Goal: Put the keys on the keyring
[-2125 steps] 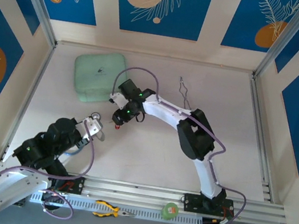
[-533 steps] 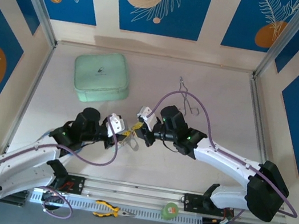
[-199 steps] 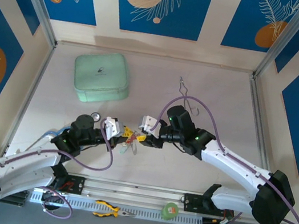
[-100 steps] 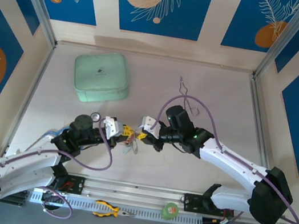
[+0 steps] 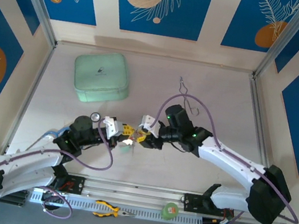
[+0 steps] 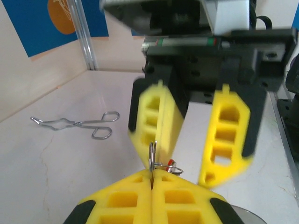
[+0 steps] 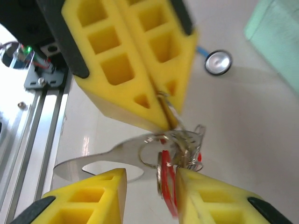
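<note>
Steadiness first: with left gripper (image 6: 153, 176) clenched on keyring (image 7: 70, 168), hold still; close released right gripper (image 7: 149, 177), jaws apart astride keys (image 7: 184, 141), on one key only, then push gently left.

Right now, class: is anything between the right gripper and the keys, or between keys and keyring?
Nothing visible does: the keys sit inside the open right gripper, beside the keyring in the shut left gripper.

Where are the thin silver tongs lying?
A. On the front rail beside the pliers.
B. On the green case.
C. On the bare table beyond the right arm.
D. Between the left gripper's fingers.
C: the tongs lie flat on the table past the right arm, with nothing touching them.
</note>
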Motion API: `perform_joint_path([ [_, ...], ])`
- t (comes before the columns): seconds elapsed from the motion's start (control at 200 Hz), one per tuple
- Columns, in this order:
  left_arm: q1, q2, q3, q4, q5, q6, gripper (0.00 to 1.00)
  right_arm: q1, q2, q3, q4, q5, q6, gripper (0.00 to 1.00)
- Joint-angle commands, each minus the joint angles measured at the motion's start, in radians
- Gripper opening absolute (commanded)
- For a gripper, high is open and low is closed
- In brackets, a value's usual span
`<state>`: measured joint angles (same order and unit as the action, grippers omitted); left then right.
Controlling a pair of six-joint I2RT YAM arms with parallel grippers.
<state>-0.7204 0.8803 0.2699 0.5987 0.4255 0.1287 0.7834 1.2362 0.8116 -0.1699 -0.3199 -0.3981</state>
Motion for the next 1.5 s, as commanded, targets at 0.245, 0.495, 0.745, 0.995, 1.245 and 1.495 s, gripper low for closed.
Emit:
perform_joint_path([
  [0.245, -0.006, 0.018, -0.012, 0.111, 0.1, 0.009, 0.0, -0.045, -0.058, -0.037, 0.138, -0.124, 0.068, 0.3],
  [0.495, -0.006, 0.032, -0.014, 0.137, 0.121, 0.005, 0.0, -0.029, -0.026, -0.022, 0.144, -0.145, 0.066, 0.26],
  [0.745, -0.006, 0.037, -0.011, 0.131, 0.139, 0.0, 0.0, -0.025, -0.017, -0.017, 0.164, -0.167, 0.075, 0.03],
  [0.995, -0.005, 0.002, 0.048, -0.086, 0.052, 0.056, 0.3, -0.023, -0.033, 0.05, -0.035, -0.128, -0.033, 0.0],
  [1.245, -0.006, -0.015, 0.128, -0.289, 0.052, 0.143, 0.31, 0.022, 0.043, 0.211, -0.33, 0.046, -0.182, 0.0],
  [1.495, -0.005, -0.005, 0.143, -0.297, 0.076, 0.161, 0.26, 0.068, 0.125, 0.325, -0.455, 0.131, -0.246, 0.0],
])
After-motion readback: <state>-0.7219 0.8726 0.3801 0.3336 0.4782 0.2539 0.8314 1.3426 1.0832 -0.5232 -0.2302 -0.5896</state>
